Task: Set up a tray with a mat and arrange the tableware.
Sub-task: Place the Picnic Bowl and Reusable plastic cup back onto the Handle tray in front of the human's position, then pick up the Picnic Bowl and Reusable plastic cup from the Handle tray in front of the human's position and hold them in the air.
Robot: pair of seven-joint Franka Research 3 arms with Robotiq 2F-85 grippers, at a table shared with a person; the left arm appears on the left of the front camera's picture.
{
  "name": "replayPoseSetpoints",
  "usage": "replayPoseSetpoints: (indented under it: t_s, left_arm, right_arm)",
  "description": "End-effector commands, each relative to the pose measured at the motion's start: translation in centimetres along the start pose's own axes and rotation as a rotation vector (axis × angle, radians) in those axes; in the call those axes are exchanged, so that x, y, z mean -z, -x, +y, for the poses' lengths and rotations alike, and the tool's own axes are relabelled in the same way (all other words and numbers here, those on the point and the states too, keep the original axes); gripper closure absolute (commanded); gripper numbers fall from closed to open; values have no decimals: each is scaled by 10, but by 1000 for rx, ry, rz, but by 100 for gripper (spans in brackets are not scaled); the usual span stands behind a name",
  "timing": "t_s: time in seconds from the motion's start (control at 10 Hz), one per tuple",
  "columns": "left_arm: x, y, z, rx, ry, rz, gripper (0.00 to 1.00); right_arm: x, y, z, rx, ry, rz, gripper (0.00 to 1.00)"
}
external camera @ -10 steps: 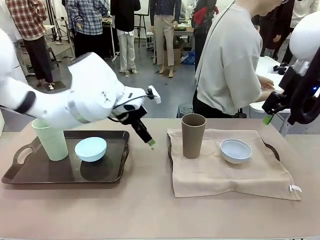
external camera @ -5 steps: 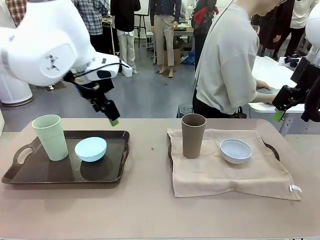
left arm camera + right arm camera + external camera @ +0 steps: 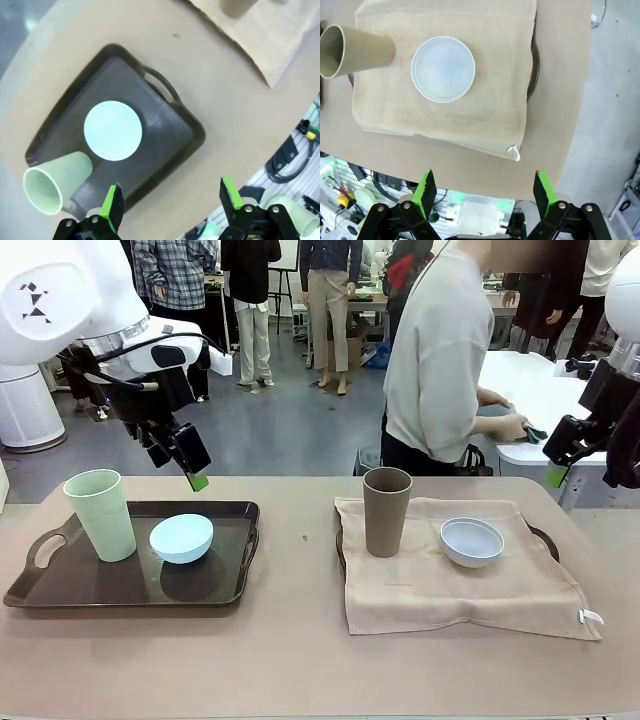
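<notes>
Two trays were seen on the table [image 3: 300, 670]. On the dark tray [image 3: 120, 592], at the robot's left, the pale green cup [image 3: 100, 515] was placed upright at the left end. The light blue bowl [image 3: 181, 537] was set just beside it, toward the middle of the tray. The second tray [image 3: 546, 538], at the robot's right, was covered almost fully by the beige mat [image 3: 450, 590], so only a part of its rim and handle could be seen. On the mat the brown cup [image 3: 387, 511] was placed upright near the far left corner, and the bluish-white bowl [image 3: 472, 541] was set near it, but not touching it.

The left gripper [image 3: 171, 196] was held in the air above the dark tray. Its jaws were spread wide and nothing was gripped between them. The right gripper [image 3: 484, 192] was held high at the right end of the table. Its jaws were spread wide too, and nothing was held. A person [image 3: 440, 370] was seen at the far side, turned toward another table.
</notes>
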State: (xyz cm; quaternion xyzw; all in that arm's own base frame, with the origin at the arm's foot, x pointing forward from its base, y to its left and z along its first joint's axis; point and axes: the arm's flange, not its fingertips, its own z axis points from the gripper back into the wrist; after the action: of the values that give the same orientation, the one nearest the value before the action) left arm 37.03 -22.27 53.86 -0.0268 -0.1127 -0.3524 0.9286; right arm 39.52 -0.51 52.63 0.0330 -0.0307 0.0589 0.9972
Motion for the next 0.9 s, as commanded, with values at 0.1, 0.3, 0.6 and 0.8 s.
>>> replayPoseSetpoints:
  t_s: [0.1,0.3,0.6,0.8]
  left_arm:
    - [10,-7,3,15,-29,-6,0]
    - [10,-7,3,15,-29,-6,0]
    - [10,-7,3,15,-29,-6,0]
    - [10,-7,3,15,-29,-6,0]
  right_arm:
    - [-1,1,0,-4,-14,-8,0]
    - [-1,1,0,-4,-14,-8,0]
    - [-1,1,0,-4,-14,-8,0]
    - [-1,1,0,-4,-14,-8,0]
